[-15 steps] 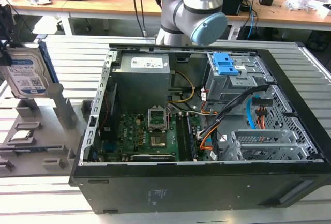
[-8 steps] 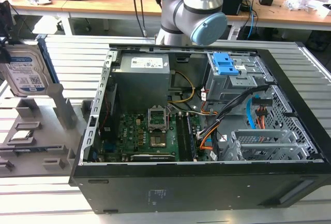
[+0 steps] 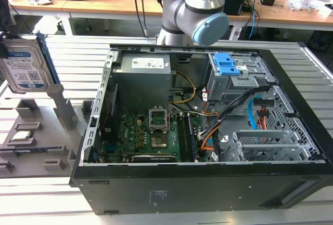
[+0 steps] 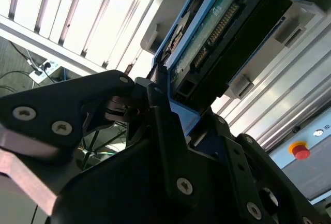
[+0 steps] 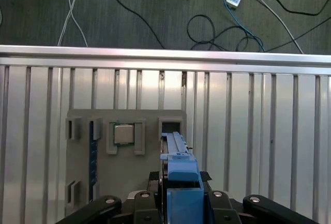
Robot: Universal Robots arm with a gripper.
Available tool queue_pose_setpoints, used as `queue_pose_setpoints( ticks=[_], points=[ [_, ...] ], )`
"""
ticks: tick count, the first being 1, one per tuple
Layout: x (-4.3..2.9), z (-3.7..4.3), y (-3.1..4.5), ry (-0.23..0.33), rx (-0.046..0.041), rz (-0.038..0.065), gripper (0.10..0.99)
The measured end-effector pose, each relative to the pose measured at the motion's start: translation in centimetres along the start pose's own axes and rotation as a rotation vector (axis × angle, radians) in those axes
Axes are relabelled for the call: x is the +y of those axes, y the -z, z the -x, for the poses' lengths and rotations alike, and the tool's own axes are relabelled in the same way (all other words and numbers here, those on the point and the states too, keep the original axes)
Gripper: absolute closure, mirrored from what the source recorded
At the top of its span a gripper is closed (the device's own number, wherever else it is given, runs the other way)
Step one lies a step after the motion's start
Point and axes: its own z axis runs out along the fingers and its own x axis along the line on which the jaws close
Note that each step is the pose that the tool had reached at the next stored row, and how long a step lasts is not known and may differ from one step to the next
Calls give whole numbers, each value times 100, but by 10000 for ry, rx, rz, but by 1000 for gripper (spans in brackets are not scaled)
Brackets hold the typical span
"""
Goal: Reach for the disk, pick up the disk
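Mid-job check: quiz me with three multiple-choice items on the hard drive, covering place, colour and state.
1. Relative to the open black computer case, the flat silver metal disk with a white-and-blue label is: A inside it; B at the exterior view's left; C at the exterior view's right.
2. The disk's plastic bracket is: A red; B yellow; C blue.
3. The black gripper is: A shut on the disk; B open, clear of the disk; C holding a cable.
Answers: 1 B, it stands outside the case; 2 C, blue edging in both wrist views; 3 A, it clamps both sides of the bracket.
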Motion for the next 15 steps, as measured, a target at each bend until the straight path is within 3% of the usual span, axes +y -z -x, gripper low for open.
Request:
queue_pose_setpoints(
  ticks=[15],
  points=[
    [-26,-6,234,1,-1,14,718]
  ],
)
